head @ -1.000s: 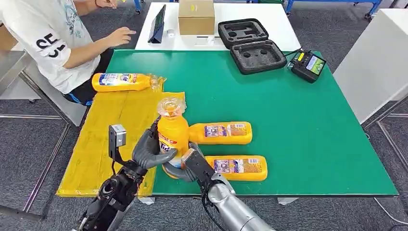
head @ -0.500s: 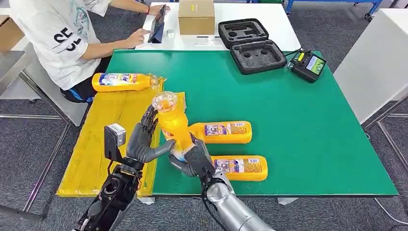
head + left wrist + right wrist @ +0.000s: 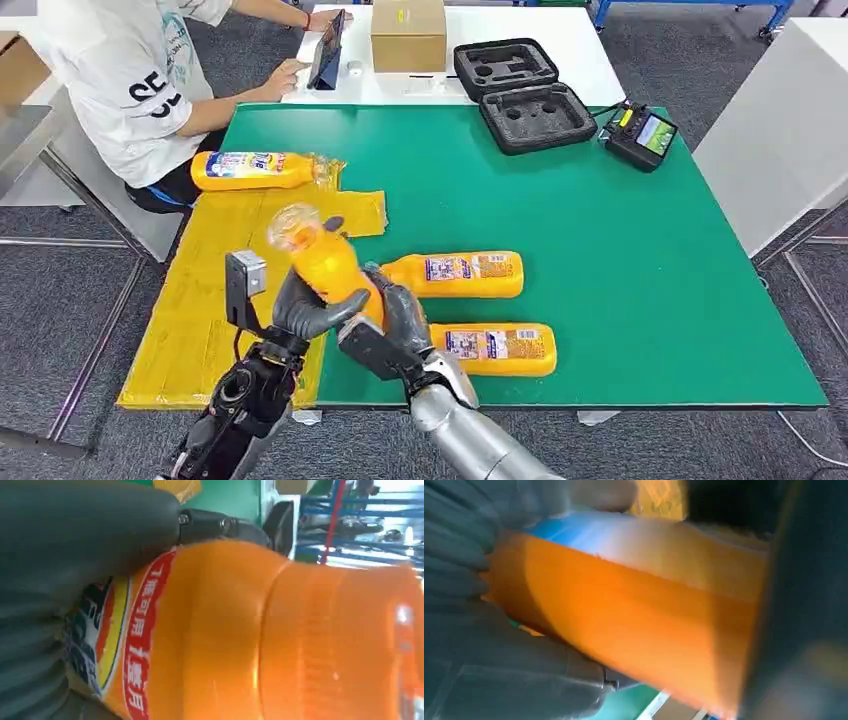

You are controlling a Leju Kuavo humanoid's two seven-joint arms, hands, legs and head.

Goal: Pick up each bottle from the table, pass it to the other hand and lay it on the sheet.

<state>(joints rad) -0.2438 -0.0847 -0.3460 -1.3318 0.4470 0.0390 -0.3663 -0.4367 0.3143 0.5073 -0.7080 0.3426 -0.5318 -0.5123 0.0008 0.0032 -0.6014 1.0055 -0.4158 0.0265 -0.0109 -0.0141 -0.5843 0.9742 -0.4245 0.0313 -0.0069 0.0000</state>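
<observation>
bottle (image 3: 325, 268) is held tilted above the near edge of the yellow sheet (image 3: 215, 300), cap toward the sheet. i judge it full, moderately heavy, rigid and smooth, so i grip mid-body on the label. left hand (image 3: 305, 310) cradles the upper body; right hand (image 3: 390, 320) clasps it from the opposite side. both hold the bottle; neither has released.

Green table (image 3: 620, 260) standing on grey carpet floor (image 3: 60, 290); white table (image 3: 560, 50) adjoining behind; person (image 3: 130, 80) sitting alongside.
</observation>
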